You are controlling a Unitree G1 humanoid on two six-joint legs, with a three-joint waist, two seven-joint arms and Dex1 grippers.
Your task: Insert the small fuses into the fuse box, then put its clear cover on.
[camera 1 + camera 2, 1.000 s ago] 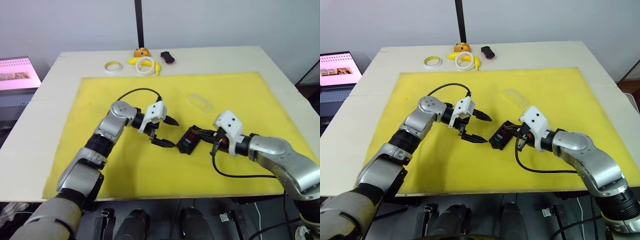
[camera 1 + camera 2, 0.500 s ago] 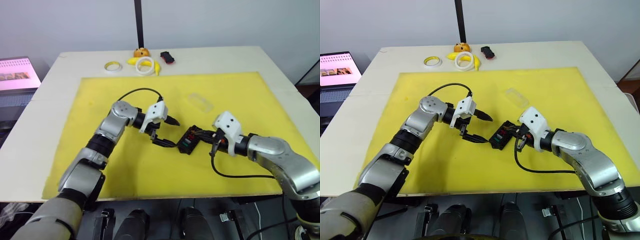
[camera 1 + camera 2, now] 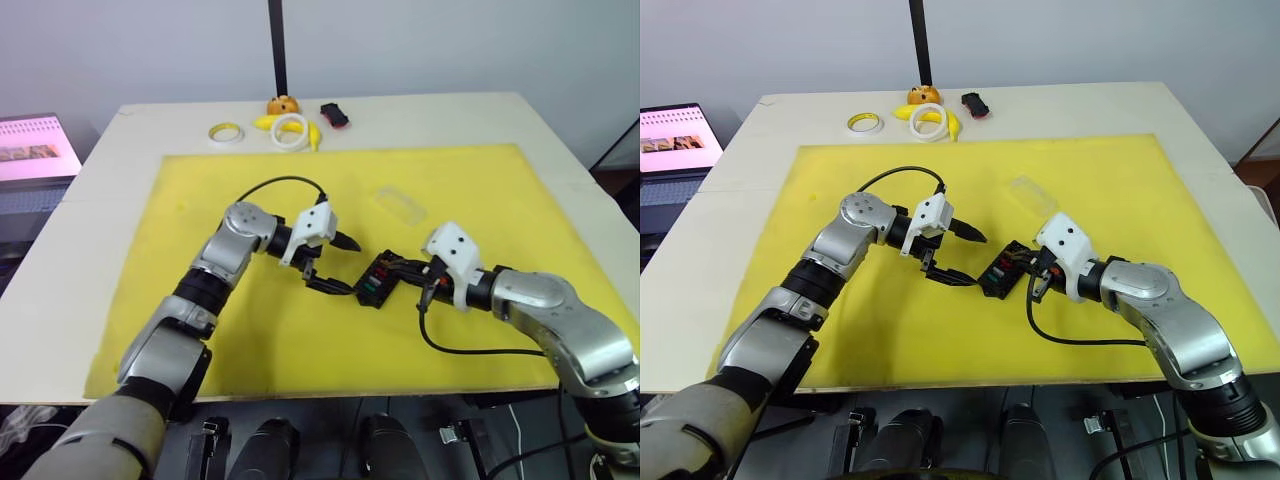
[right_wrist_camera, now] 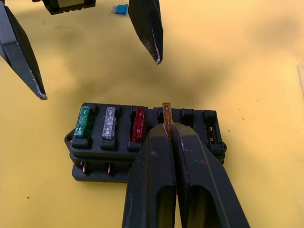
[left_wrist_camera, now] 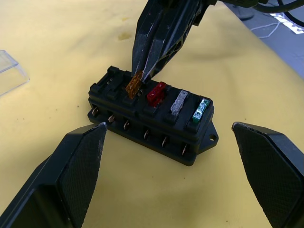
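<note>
Fuse box (image 5: 151, 124) sits on the yellow mat (image 3: 250, 340) near the middle of the bench (image 3: 560, 130), slightly toward the front edge. Green fuse (image 4: 84, 121), grey fuse (image 4: 109, 122) and red fuse (image 4: 138, 123) are seated side by side in one row. Right pincer (image 4: 167, 130) is clenched on the orange fuse (image 4: 166, 113), its lower end at the next slot in that row; judged partly entered, not yet flush with the others. Left pincer (image 3: 338, 264) hangs released just beside the box, holding nothing. A blue fuse (image 4: 120, 9) lies loose on the mat beyond the box. Clear cover (image 3: 401, 206) rests on the mat toward the back edge, apart from the box. To do this step well: keep the orange fuse upright and square to the slot, press straight down without rocking, and release only when its top matches the neighbours. The box is not held, so any sideways force could slide it.
</note>
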